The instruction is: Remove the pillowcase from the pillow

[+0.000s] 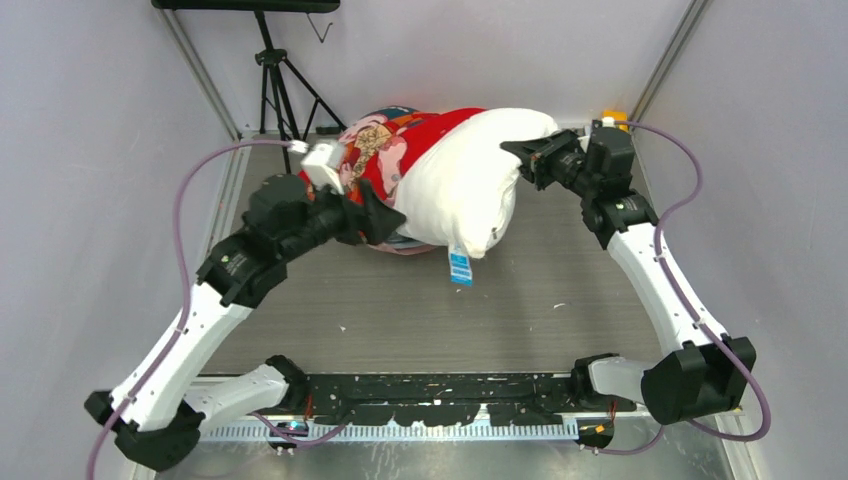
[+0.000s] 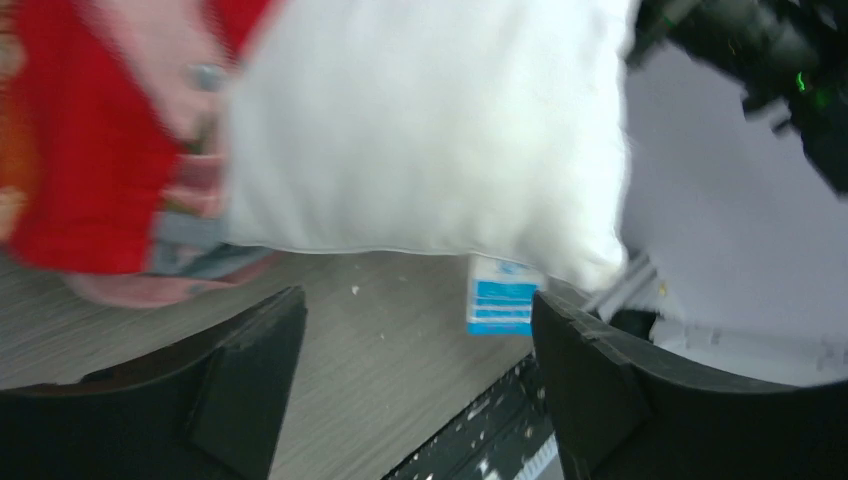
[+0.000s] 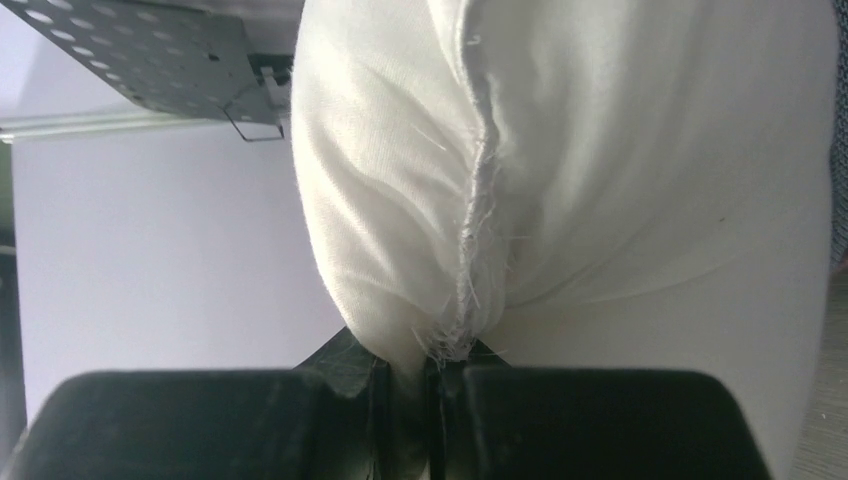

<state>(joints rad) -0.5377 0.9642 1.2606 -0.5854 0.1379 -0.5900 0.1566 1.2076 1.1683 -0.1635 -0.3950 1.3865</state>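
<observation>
The white pillow [image 1: 470,180] is held up over the back of the table, about half out of the red printed pillowcase [image 1: 400,150], which covers its left end. A small blue tag [image 1: 460,266] hangs from the pillow's near edge. My right gripper [image 1: 527,157] is shut on the pillow's right corner; the frayed seam [image 3: 470,250] runs down into its jaws. My left gripper [image 1: 385,215] is open and empty, just at the near left side of the pillow by the pillowcase edge. The left wrist view shows the pillow [image 2: 430,130], the pillowcase [image 2: 90,150] and the tag [image 2: 500,296] ahead of its spread fingers.
A grey table [image 1: 430,310] with railed edges. A black tripod [image 1: 275,80] stands behind the back left corner. Grey walls close in on both sides. An orange object [image 1: 613,117] sits at the back right corner.
</observation>
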